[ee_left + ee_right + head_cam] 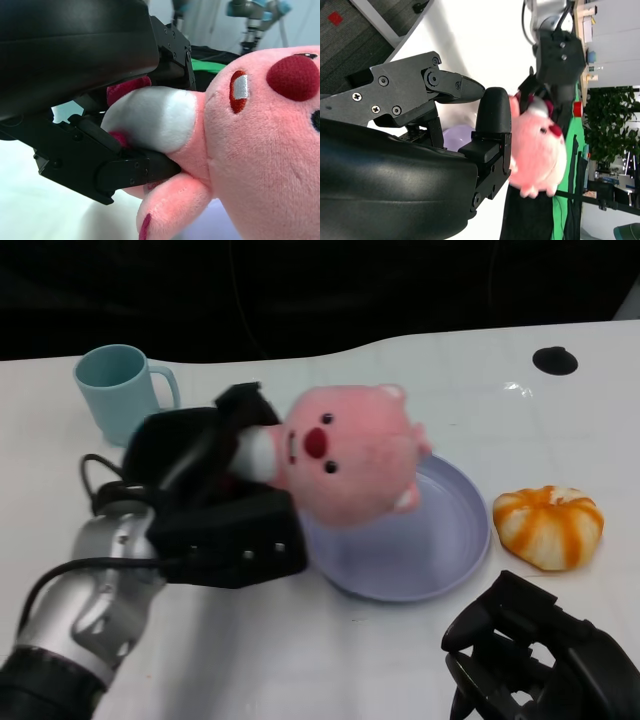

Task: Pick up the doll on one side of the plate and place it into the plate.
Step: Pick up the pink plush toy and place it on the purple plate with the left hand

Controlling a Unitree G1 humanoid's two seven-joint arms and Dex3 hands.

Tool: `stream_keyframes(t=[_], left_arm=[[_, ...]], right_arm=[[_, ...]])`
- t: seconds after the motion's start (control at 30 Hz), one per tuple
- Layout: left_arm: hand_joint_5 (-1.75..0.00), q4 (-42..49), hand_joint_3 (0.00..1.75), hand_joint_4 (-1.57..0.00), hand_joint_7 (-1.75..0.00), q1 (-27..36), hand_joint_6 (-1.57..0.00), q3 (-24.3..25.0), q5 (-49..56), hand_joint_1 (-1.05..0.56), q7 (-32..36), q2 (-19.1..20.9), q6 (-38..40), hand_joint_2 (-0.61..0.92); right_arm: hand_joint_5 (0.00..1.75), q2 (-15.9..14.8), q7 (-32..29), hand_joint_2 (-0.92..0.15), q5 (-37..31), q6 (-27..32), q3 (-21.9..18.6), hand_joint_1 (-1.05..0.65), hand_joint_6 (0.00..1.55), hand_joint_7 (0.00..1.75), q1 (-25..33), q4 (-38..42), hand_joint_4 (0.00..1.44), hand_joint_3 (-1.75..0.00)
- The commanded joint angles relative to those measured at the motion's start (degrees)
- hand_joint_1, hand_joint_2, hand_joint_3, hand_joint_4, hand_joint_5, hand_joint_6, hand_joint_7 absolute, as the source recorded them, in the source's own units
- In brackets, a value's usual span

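Head view: left hand (215, 505) grips pink doll (345, 455) by its white end, doll over plate (440, 570) rim at approx 10 o'clock.

L wrist view: fingers (120, 170) squash the plush; prob soft, light, non-fragile.

R wrist view: right hand (465, 130) holds nothing, fingers shut.

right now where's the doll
In the head view the doll is at centre, held by the left hand above the plate's left rim, right of the mug.
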Motion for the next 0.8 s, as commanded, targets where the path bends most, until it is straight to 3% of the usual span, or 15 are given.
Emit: stream_keyframes(t=[0.03, 0.23, 0.37, 0.53, 0.73, 0.8], left_arm=[[-1.75, -0.5, 1.00, -0.94, -1.75, -2.3, -0.70, -1.3, 1.1, -0.17, -1.4, -1.8, 1.8, 0.45], [-1.75, 0.9, 0.92, -0.93, -1.75, -4.7, -0.70, -3.8, 2.7, -0.20, -2.8, -5.6, 4.9, 0.52], [-1.75, 3.1, 1.05, -0.93, -1.75, -6.2, -0.72, -5.2, 3.3, -0.18, -3.2, -7.4, 6.3, 0.52], [-1.75, 6.5, 1.08, -0.94, -1.75, -7.6, -0.71, -6.7, 3.9, -0.18, -2.7, -8.8, 6.5, 0.48], [-1.75, 10.2, 1.06, -0.91, -1.75, -8.9, -0.69, -7.0, 4.2, -0.16, -1.7, -10.2, 6.0, 0.48], [-1.75, 11.2, 0.99, -0.91, -1.71, -9.2, -0.69, -6.8, 3.9, -0.17, -1.3, -10.4, 5.5, 0.48]], right_arm=[[1.71, -0.6, 0.0, -0.88, -0.1, 0.2, 0.2, -0.36, 0.51, 1.58, 0.3, -0.8, 0.61, -0.58], [1.71, -0.6, 0.0, -0.87, 0.2, 0.6, 0.2, -0.35, 0.50, 1.57, 0.2, -1.1, 0.60, -0.58], [1.71, -0.6, 0.1, -0.88, 0.0, 0.2, 0.2, -0.35, 0.50, 1.57, 0.2, -1.0, 0.60, -0.58], [1.71, -0.5, 0.2, -0.88, 0.5, 0.4, 0.1, -0.36, 0.51, 1.57, 0.3, -1.2, 0.61, -0.58], [1.71, -0.6, 0.2, -0.88, 0.5, 0.2, 0.2, -0.36, 0.51, 1.58, 0.4, -1.2, 0.61, -0.58], [1.71, -0.6, 0.1, -0.88, 0.5, 0.6, 0.2, -0.36, 0.51, 1.57, 0.3, -1.4, 0.61, -0.57]])
